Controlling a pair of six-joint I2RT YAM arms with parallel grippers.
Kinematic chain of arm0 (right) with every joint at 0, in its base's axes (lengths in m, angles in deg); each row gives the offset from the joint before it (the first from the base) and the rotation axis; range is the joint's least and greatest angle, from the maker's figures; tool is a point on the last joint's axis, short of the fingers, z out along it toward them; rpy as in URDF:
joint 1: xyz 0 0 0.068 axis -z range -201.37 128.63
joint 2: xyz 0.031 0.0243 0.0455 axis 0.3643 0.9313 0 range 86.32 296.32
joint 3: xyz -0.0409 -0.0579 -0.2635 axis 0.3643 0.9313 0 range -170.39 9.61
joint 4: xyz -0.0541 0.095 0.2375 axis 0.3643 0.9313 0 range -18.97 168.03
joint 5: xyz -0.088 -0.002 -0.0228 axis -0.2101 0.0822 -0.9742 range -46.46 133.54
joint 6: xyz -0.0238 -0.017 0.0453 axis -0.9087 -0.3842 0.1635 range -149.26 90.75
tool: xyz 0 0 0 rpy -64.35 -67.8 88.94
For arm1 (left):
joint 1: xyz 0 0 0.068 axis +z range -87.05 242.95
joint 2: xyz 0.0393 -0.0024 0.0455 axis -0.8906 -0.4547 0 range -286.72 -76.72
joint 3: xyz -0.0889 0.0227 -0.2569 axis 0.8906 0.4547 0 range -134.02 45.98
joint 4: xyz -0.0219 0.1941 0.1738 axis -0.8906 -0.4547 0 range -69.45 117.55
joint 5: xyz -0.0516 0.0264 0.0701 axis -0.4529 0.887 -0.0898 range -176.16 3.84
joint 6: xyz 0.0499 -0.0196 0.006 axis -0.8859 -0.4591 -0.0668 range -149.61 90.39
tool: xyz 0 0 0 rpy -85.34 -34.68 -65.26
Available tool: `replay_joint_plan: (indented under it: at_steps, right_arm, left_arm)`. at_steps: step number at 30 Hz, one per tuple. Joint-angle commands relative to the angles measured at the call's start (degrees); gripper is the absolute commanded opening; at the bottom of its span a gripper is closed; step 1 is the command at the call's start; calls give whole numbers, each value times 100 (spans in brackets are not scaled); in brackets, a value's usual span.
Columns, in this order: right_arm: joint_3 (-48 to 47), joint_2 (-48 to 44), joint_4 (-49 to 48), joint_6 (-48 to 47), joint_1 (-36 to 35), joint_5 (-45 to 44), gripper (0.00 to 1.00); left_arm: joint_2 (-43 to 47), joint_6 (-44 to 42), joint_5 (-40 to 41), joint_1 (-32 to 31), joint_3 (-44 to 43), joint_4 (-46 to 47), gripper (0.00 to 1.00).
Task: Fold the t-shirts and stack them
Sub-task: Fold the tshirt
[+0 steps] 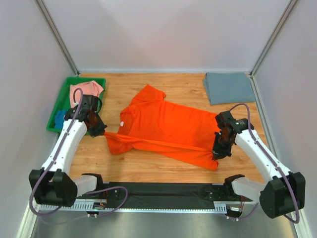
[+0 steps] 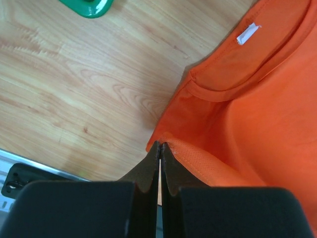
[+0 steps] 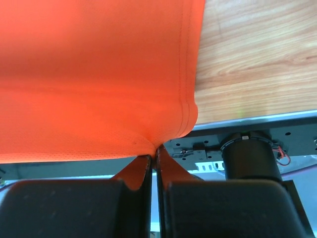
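Note:
The bright orange t-shirt (image 1: 166, 129) lies spread across the middle of the table, its near edge lifted and stretched taut between both grippers. My left gripper (image 1: 101, 131) is shut on the shirt's near shoulder. My right gripper (image 1: 218, 151) is shut on the shirt's right hem corner (image 3: 158, 141). The collar and white label (image 2: 246, 33) show in the left wrist view. The slate grey-blue t-shirt (image 1: 228, 87) lies folded at the back right. The salmon pink t-shirt (image 1: 87, 90) and a bit of the blue one (image 1: 59, 119) sit in the green tray.
The green plastic tray (image 1: 58, 100) stands at the back left, close behind my left arm; its corner shows in the left wrist view (image 2: 89, 7). The metal base rail (image 1: 158, 191) runs along the near edge. White walls enclose the table.

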Motion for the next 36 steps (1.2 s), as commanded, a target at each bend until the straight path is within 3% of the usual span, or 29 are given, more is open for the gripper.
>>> replay_joint_plan:
  at_steps: [1,11,20,27,36]
  right_arm:
    - [69,355,-344,-161,-7,-401,0]
    - [-72,1542,-907,-162,10,-682,0]
    - [-37,1920,-1091,-241,247,-885,0]
    - [-72,1692,-855,-302,353,-761,0]
    - [218,1139,-504,5,265,-331,0]
  left_arm:
    - [-458,-574,-200,17,-227,409,0]
    - [-1918,-1681,-763,-273,-1078,1096,0]
    - [-3192,-2385,-904,-511,-1878,676,0]
    - [-2984,-2166,-245,-529,-2081,165,0]
    - [-2852,-1972,-113,-766,-1775,-609,0]
